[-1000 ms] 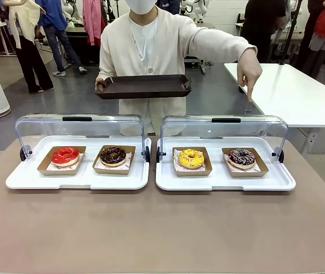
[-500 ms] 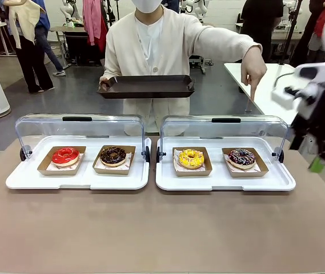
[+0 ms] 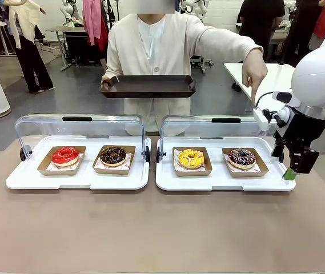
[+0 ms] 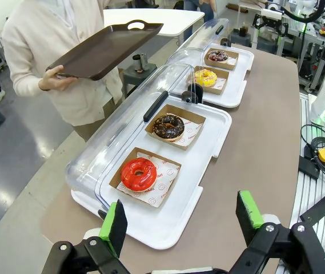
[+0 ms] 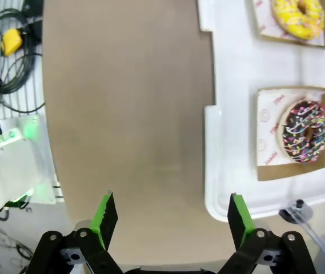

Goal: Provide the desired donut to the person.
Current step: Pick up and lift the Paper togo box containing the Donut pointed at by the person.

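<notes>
My right pincer (image 3: 292,171) hung released, empty, over the desk (image 3: 151,228) just beside the right tray (image 3: 219,181). Person's hand (image 3: 253,71) pointed down toward the sprinkled donut (image 3: 241,157), on that tray's outer card. Approach step, I judged; next: swing over it, descend, grasp.

Directly beneath the person's pointing hand (image 3: 254,69), the sprinkled donut (image 3: 241,157) was dark chocolate dotted with pink, white and blue. Next along from that hand, the yellow donut (image 3: 191,157) carried pink flecks; beyond it lay a chocolate donut (image 3: 113,155) with light specks, and farthest from the hand a glossy red donut (image 3: 65,155). Each sat on white paper (image 4: 162,182) printed in red, in brown card trays (image 3: 262,164) on white display trays (image 3: 225,180), under clear lids (image 3: 93,130) with black handles (image 3: 76,119). The other hand (image 3: 106,83) gripped a dark brown serving tray (image 3: 148,85) before a cream-white cardigan (image 3: 168,51). The table (image 3: 151,228) was taupe. The left gripper (image 4: 180,205) and right gripper (image 5: 172,205) were black, tipped green.
</notes>
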### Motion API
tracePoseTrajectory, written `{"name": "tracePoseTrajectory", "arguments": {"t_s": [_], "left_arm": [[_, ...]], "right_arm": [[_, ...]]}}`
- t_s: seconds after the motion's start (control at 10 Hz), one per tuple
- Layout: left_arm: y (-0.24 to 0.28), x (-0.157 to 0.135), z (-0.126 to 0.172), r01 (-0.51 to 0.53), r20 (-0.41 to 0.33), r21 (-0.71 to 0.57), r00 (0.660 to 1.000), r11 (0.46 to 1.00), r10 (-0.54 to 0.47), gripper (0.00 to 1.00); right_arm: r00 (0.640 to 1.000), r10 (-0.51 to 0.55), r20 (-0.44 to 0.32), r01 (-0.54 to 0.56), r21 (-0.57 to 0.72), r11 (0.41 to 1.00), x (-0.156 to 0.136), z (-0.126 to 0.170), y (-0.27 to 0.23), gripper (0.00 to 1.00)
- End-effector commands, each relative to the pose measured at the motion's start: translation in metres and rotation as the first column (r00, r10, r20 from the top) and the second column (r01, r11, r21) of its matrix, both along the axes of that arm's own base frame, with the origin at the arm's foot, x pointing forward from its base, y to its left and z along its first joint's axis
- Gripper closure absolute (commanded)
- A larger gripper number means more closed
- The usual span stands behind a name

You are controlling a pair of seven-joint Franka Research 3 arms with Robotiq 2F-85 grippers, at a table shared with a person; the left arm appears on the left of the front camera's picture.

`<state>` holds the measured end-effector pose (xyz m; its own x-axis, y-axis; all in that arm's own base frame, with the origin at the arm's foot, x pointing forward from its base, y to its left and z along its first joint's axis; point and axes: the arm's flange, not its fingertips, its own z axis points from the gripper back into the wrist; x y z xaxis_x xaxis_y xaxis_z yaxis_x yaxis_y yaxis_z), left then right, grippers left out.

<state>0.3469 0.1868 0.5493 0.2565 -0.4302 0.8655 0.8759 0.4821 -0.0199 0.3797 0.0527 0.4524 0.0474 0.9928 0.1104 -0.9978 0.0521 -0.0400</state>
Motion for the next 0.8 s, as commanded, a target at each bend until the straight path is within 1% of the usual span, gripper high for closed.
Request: {"name": "tracePoseTrajectory", "arguments": {"t_s": [0.0, 0.1, 0.6, 0.7], "left_arm": [[0.0, 0.002, 0.002, -0.002, 0.005, -0.001, 1.0, 1.0, 0.002, 0.0], [0.0, 0.002, 0.002, -0.002, 0.005, -0.001, 1.0, 1.0, 0.002, 0.0], [0.0, 0.002, 0.002, -0.002, 0.005, -0.001, 1.0, 1.0, 0.002, 0.0], [0.0, 0.002, 0.002, -0.002, 0.005, -0.001, 1.0, 1.0, 0.002, 0.0]], "right_arm": [[1.0, -0.015, 0.02, 0.014, 0.071, 0.997, 0.002, -0.013, -0.002, 0.0], [1.0, 0.0, 0.0, 0.0, 0.0, 1.0, 0.0, 0.0, 0.0, 0.0], [1.0, 0.0, 0.0, 0.0, 0.0, 1.0, 0.0, 0.0, 0.0, 0.0], [1.0, 0.001, 0.006, -0.001, 0.016, 1.0, 0.001, -0.003, -0.001, 0.0]]}}
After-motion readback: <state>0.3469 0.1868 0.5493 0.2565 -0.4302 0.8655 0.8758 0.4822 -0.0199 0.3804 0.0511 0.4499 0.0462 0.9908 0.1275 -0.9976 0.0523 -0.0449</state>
